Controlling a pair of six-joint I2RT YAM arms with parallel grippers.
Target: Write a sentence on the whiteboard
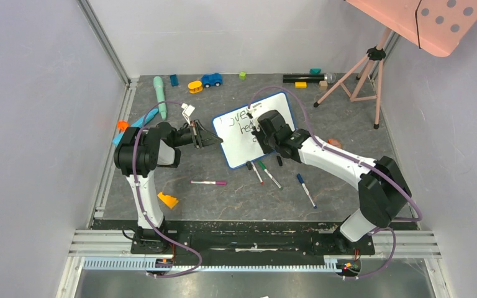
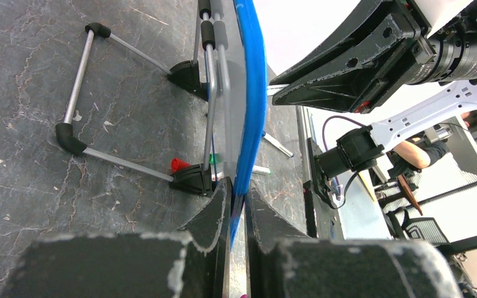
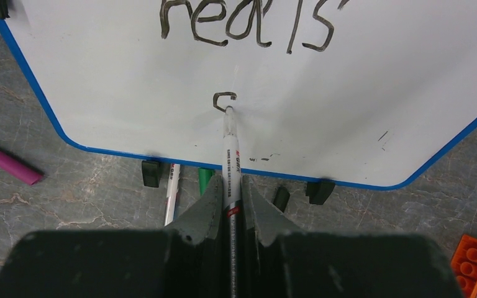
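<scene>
Whiteboard (image 1: 241, 151) blue edge pinched between left fingers (image 2: 214, 211); right fingers (image 3: 208, 211) pinching marker (image 3: 231, 164), tip touching board

Soft, even overhead light leaves only faint shadows on the desk (image 1: 236, 198). The whiteboard (image 3: 360, 74) washes out near-white; the wrist views blur in the near foreground.

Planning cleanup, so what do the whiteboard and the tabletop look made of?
The whiteboard: glossy white coated panel, faint sheen, likely melamine or painted metal; its blue edge looks plastic. The tabletop: dark grey, veined like stone, possibly a printed mat.
</scene>
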